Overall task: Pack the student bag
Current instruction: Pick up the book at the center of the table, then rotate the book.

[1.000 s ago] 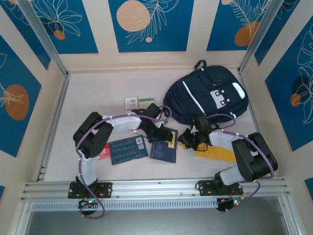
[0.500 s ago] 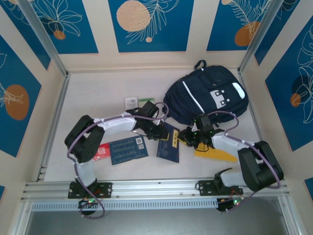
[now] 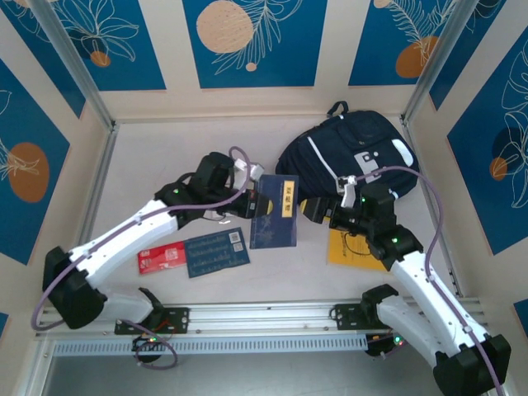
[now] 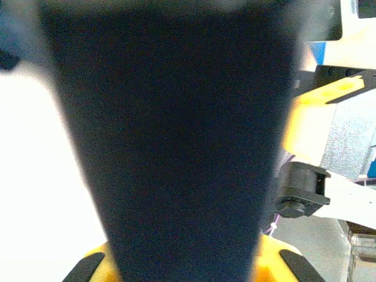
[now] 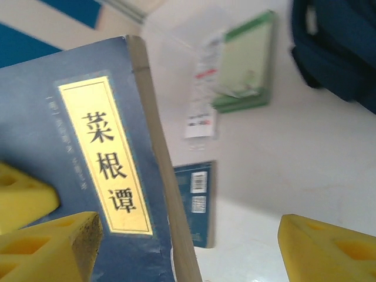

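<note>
Student bag (image 3: 351, 157): lies flat on the far right of the surface (image 3: 157, 173), carry loop toward the back wall, front patches up. Zip state cannot be told from the top view.

Left gripper (image 3: 252, 198): reaches in from the left and is clamped on the near-left edge of a dark blue book (image 3: 275, 210) with a yellow title label. The book stands between this gripper and the bag. Its right edge is just beside the bag's near-left bulge; contact cannot be told. In the left wrist view the book cover (image 4: 176, 135) runs up from between the yellow fingertips (image 4: 94, 261), with the left gripper (image 4: 188, 267) closed on it.

Right gripper (image 3: 318, 209): just in front of the bag's near edge, pointing left toward the book. In the right wrist view the right gripper (image 5: 188, 247) has its jaws well apart and holds nothing. The book (image 5: 88, 164) shows behind one yellow finger (image 5: 47, 241); whether they touch cannot be told. A corner of the bag (image 5: 338, 53) sits at upper right of that view.

Also on the surface:
- blue booklet (image 3: 216, 252), flat, near left of centre
- red packet (image 3: 161, 257), touching the booklet's left end
- yellow folder (image 3: 351, 252), partly under the right arm
- green notebook (image 5: 244, 61) with a white card (image 5: 201, 111) beside it
</note>
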You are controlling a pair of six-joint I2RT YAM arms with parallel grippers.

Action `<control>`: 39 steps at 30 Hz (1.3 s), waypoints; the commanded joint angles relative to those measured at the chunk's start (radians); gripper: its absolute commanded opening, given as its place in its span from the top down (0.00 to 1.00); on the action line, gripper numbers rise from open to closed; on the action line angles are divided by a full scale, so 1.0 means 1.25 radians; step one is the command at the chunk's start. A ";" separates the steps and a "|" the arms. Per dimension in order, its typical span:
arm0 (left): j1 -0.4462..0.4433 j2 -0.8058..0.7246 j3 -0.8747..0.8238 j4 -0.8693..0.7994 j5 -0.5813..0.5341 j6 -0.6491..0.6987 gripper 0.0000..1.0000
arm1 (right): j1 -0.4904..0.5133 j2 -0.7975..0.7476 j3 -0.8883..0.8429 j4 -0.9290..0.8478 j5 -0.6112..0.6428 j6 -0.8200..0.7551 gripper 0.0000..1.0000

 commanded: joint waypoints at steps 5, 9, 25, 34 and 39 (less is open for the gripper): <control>0.005 -0.155 -0.141 0.228 -0.017 0.000 1.00 | -0.005 -0.088 -0.059 0.258 -0.202 -0.041 0.17; 0.004 -0.194 -0.192 0.303 -0.011 -0.027 1.00 | -0.005 -0.105 -0.078 0.346 -0.237 -0.040 0.13; 0.000 -0.157 -0.226 0.469 0.214 -0.102 1.00 | -0.002 -0.007 -0.034 0.259 -0.266 -0.071 0.10; -0.004 -0.127 -0.226 0.490 0.295 -0.110 1.00 | 0.026 -0.020 -0.059 0.403 -0.397 0.014 0.30; -0.004 -0.119 -0.231 0.520 0.313 -0.124 1.00 | 0.007 -0.042 -0.077 0.386 -0.361 0.054 0.64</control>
